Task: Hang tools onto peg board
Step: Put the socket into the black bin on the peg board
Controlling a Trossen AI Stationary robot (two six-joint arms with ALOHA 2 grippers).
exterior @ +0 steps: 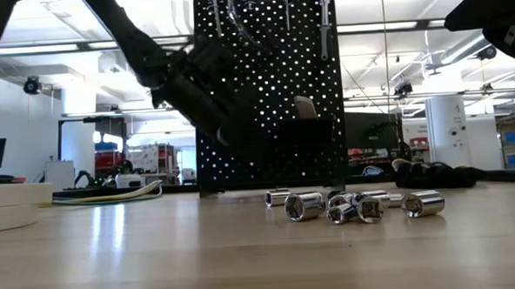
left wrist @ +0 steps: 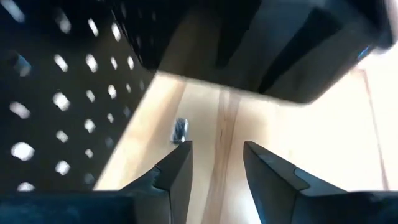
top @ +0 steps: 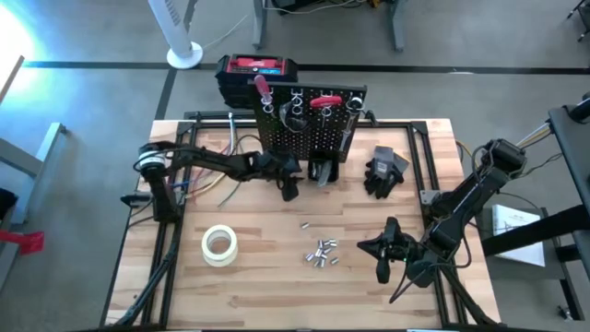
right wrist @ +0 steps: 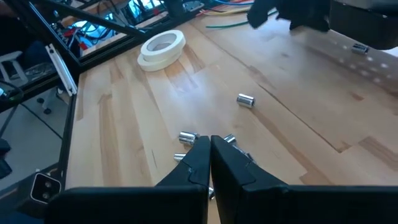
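The black peg board (top: 309,129) stands upright at the table's far middle, with red-handled tools (top: 324,101) and grey metal ones (exterior: 324,11) hanging from its top hooks. A small black bin (top: 323,171) hangs on its lower half. My left gripper (top: 288,186) hovers open just in front of the board's base, left of the bin, with nothing between its fingers (left wrist: 180,167). Several short silvery bits (top: 320,254) lie on the table's near middle, and one bit (top: 303,224) lies apart. My right gripper (top: 382,249) waits shut to the right of the bits and holds nothing.
A whitish tape roll (top: 219,244) lies at the near left. Black gloves (top: 385,171) lie right of the board. A red-and-black box (top: 258,69) stands behind the board. Coloured cables (top: 217,189) run along the left side. Bare wood lies between the tape roll and the bits.
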